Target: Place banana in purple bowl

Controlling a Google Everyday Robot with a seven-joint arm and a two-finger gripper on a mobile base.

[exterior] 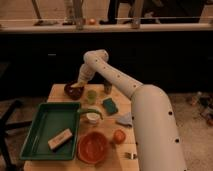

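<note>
The purple bowl [73,91] stands at the far left corner of the wooden table [59,91]. My gripper [81,80] hangs at the end of the white arm [117,77], pointing down just above the bowl's right rim. A small yellow piece, the gripper's own finger, shows at its tip, right over the bowl. The banana is not held; whether it rests in the bowl cannot be told.
A green tray [42,127] with a tan block [60,139] fills the table's left side. An orange bowl [92,147], an orange fruit [119,136], a white cup [93,118], a green cup [91,95], a green sponge [110,105], a grey cloth [125,119] and a can [107,88] lie around.
</note>
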